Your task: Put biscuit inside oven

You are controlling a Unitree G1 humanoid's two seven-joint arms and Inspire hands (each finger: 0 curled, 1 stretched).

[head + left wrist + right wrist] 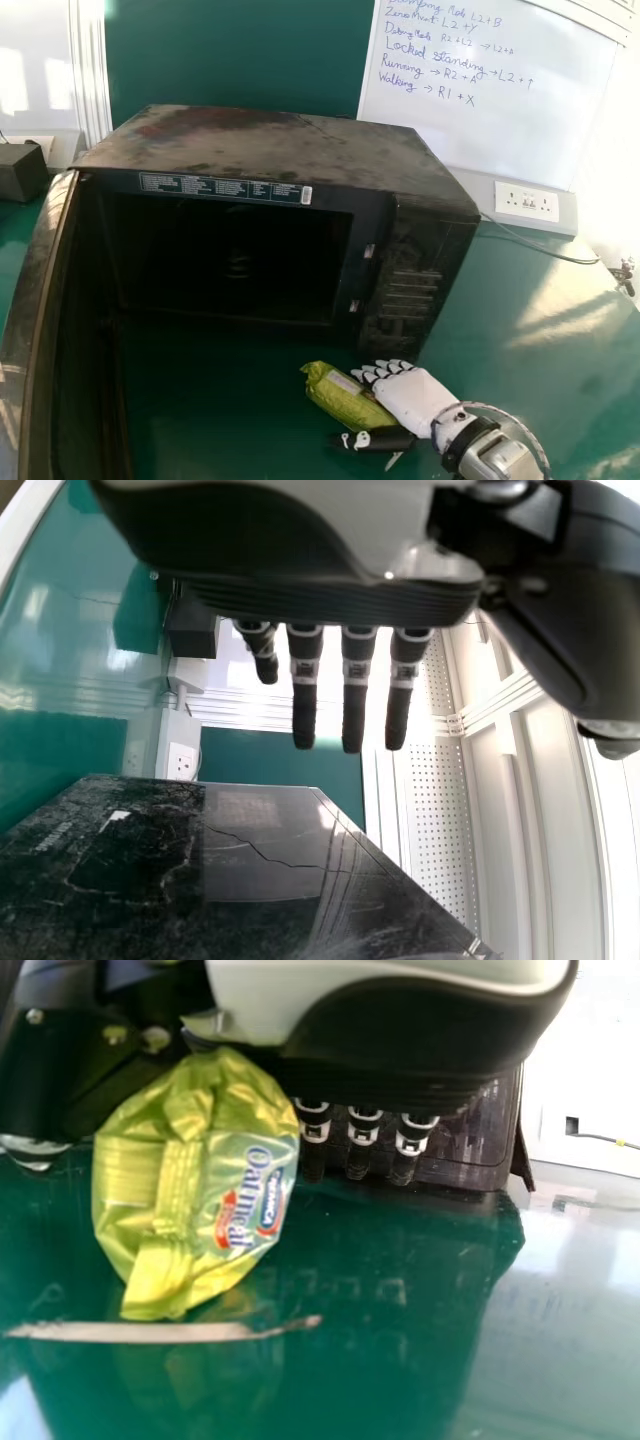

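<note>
In the head view, the biscuit packet (340,396) lies on the table (220,410) in front of the oven (270,145), toward its control-panel side, outside the dark opening. I see the right hand (412,400) to the packet's right, just beside it, fingers reaching toward the oven and thumb on the packet's near side. The packet's long axis runs aslant: the far-left end toward the oven's opening, the near-right end toward the palm. The oven's door (40,310) stands open on the left.

In the left wrist view, the left hand (355,680) has straight, relaxed fingers, near the oven's open door; it is the farther hand from the packet.

In the right wrist view, the packet sits on the thumb side of the palm, with the right hand spread wide, fingers extended toward the oven. I cannot tell whether thumb or palm touches it. To me, the next move calls for closing across that slanting axis, then lifting toward the oven's opening.
</note>
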